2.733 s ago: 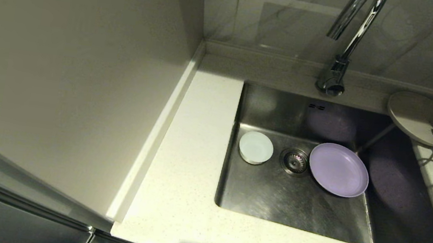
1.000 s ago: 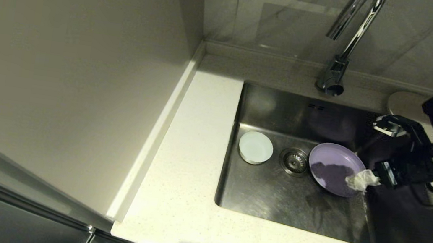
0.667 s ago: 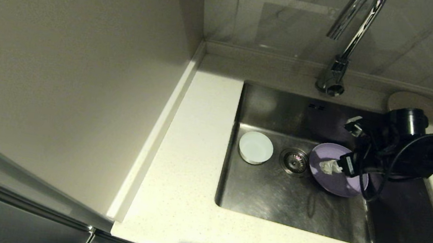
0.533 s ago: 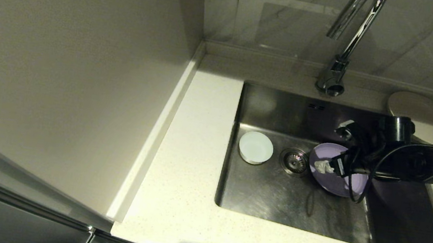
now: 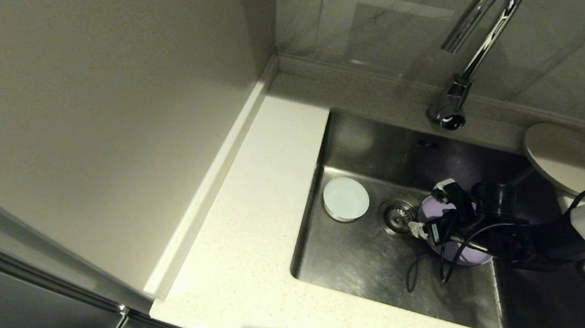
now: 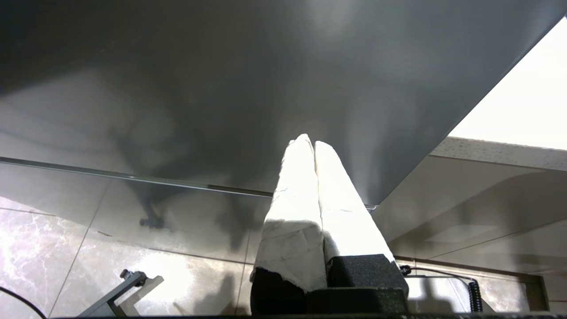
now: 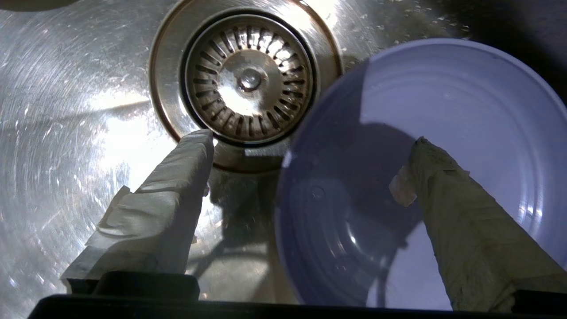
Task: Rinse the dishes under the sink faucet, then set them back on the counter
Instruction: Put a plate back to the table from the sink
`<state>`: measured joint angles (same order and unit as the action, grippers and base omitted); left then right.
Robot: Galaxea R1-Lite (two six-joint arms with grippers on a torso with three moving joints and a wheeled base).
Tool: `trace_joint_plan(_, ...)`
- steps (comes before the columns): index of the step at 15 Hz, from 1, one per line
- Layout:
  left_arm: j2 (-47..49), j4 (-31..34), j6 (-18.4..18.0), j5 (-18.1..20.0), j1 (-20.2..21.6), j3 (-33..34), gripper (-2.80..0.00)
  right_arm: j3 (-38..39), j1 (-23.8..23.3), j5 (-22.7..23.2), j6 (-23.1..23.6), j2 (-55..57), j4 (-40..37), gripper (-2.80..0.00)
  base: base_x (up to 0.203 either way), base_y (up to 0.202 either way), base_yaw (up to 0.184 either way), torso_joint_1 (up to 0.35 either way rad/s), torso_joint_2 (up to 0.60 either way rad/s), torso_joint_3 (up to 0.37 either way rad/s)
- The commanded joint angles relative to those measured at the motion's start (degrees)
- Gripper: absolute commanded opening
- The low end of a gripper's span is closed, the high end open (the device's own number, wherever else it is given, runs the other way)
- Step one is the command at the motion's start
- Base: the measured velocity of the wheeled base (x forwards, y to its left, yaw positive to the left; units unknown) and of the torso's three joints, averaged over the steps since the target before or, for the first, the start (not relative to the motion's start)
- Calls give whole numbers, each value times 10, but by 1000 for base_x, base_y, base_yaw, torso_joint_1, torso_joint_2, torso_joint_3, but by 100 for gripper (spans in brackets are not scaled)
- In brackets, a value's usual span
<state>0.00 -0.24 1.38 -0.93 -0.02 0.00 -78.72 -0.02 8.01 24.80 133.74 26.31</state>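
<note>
A lilac plate (image 5: 462, 256) lies in the steel sink (image 5: 358, 265), its rim just right of the drain strainer (image 5: 397, 216). My right gripper (image 5: 429, 209) hangs low over it and is open. In the right wrist view the right gripper (image 7: 308, 141) straddles the lilac plate's (image 7: 465, 110) rim: one finger is by the strainer (image 7: 248, 82), the other over the plate's inside. A white bowl (image 5: 346, 199) sits left of the drain. A beige plate (image 5: 571, 159) rests on the counter (image 5: 255, 227) at the back right corner. My left gripper (image 6: 308, 142) is shut and empty, below the counter.
The chrome faucet (image 5: 461, 85) rises behind the sink, its spout high over the basin. The beige plate overhangs the sink's back right corner. A tall wall panel (image 5: 78, 99) borders the counter on the left.
My right arm has come from the beige plate at the back right, down into the sink and leftward across the lilac plate to its drain-side rim. Its fingers stayed apart.
</note>
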Motion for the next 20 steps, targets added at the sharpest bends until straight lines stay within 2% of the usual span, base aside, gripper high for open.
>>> trace_joint_plan(1, -1, 0, 0, 0, 0, 0, -280, -17, 2, 0, 1, 30, 2, 0, 0, 0, 0, 0, 0, 0)
trace_joint_plan(5, -1, 0, 0, 0, 0, 0, -280, -56, 2, -2, 1, 53, 3, 0, 0, 0, 0, 0, 0, 0)
trace_joint_plan(9, -1, 0, 0, 0, 0, 0, -280, -114, 1, -32, -4, 84, 3, 0, 0, 0, 0, 0, 0, 0)
trace_joint_plan(15, -1, 0, 0, 0, 0, 0, -280, -121, 1, -34, -2, 92, 6, 0, 0, 0, 0, 0, 0, 0)
trace_joint_plan(16, -1, 0, 0, 0, 0, 0, -280, -118, 1, -34, 0, 92, 20, -280, 0, 0, 0, 0, 0, 0)
trace_joint_plan(20, -1, 0, 0, 0, 0, 0, -280, -113, 1, -34, 4, 104, 50, -280, 0, 0, 0, 0, 0, 0)
